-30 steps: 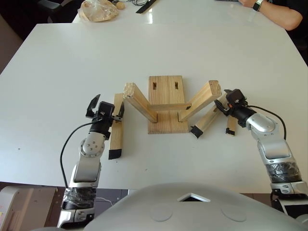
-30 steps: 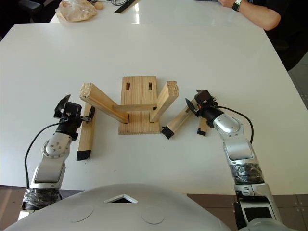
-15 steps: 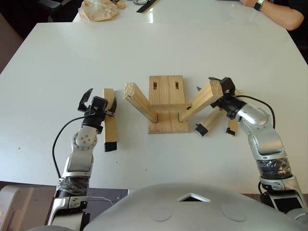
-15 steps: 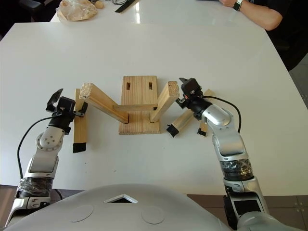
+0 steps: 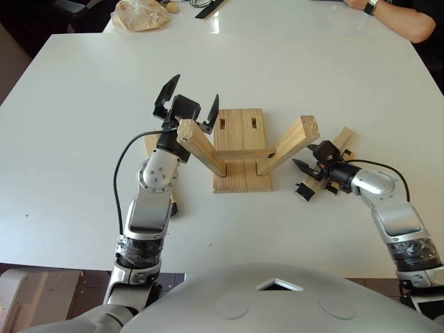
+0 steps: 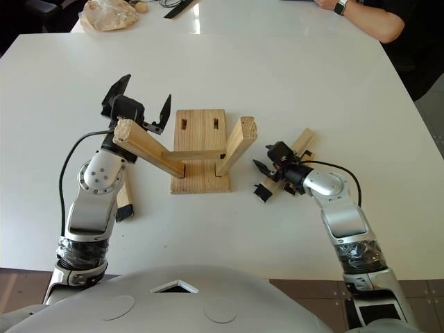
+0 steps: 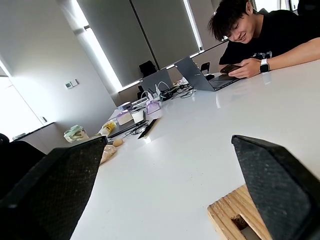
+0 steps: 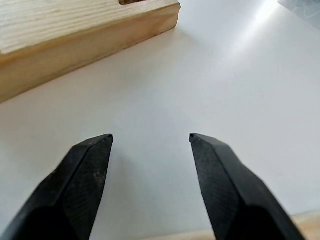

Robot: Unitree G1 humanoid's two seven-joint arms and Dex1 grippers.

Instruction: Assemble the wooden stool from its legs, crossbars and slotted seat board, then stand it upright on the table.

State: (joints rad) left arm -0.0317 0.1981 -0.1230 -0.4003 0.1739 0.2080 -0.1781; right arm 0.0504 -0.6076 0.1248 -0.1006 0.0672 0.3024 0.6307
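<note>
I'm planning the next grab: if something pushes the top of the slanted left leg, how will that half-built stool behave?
Likely stiff: it looks like solid wood. The seat board lies flat, so it should slide, not roll. A high push on the slanted leg may tip it or strain the joint.

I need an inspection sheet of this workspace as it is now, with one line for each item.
Surface: white table, smooth.
Job's things: seat board lies flat; left leg and right leg stand in it, tilted outward, joined by a crossbar; loose pieces lie side by side on the right; another loose piece lies under the left arm.
Clutter: bag on the far table.
Hands: left hand open beside the left leg's top; right hand open, low beside the loose pieces.
Cables: black cable on left arm and on right arm.
Surroundings: laptop, window blinds.
</note>
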